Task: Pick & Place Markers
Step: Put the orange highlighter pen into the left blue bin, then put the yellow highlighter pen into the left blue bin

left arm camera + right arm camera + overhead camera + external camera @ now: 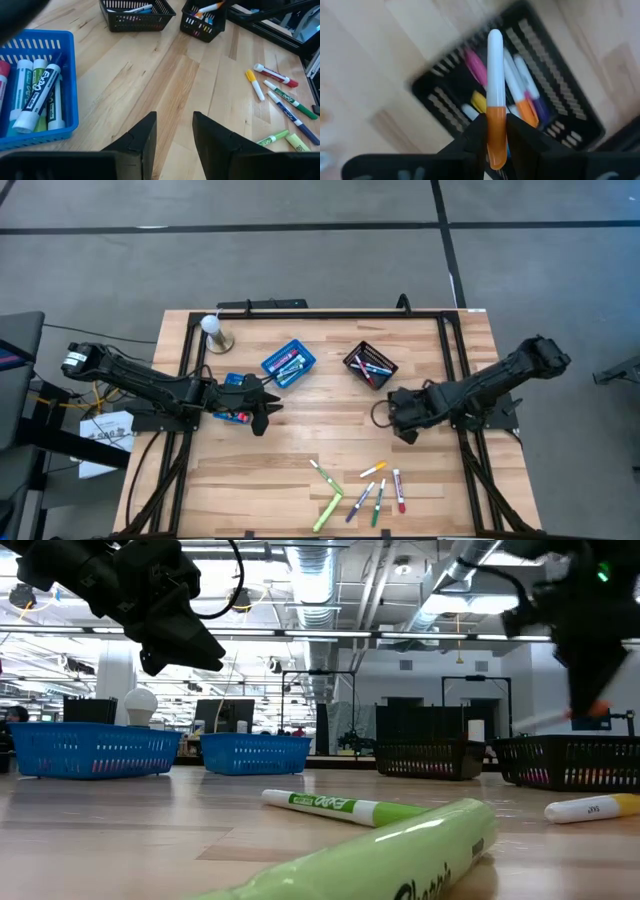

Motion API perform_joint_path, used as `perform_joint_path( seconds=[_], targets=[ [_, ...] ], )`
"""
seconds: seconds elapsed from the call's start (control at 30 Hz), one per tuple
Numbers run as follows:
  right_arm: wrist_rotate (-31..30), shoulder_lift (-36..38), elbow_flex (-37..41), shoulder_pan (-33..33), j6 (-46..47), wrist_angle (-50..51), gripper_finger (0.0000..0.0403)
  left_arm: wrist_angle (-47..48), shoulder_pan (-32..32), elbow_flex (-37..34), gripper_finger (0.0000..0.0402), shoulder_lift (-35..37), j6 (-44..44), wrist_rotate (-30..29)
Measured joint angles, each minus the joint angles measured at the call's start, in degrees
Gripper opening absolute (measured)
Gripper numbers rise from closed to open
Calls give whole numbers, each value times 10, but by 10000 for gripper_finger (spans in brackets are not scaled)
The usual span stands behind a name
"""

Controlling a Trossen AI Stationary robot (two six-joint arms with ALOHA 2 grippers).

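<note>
While your right gripper (496,131) pinches the orange-capped marker (495,90) over the black basket (570,107) (left gripper (172,142) waits agape), centre it above the opening before letting go.

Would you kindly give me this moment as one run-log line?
right gripper: holds orange-capped white marker above black mesh basket | left gripper: open, empty, beside blue basket

loose markers (362,487) scattered on wood, others in baskets.
</note>
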State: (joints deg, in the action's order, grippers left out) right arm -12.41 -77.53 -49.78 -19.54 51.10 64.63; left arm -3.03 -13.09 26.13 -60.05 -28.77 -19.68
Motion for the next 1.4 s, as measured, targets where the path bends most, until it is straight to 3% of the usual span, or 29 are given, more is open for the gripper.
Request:
perform_joint_path(
  seconds=[0.2,0.6,1.1,1.4],
  targets=[
    [1,-6,57,-24,102,-20,64,0,0,0,121,0,0,0],
    [-12,-5,65,-17,109,-64,71,-4,0,0,121,0,0,0],
    [-5,-5,52,2,98,-98,121,-5,0,0,121,0,0,0],
    [4,-4,-30,-4,-21,-149,122,-9,0,0,121,0,0,0]
  ],
)
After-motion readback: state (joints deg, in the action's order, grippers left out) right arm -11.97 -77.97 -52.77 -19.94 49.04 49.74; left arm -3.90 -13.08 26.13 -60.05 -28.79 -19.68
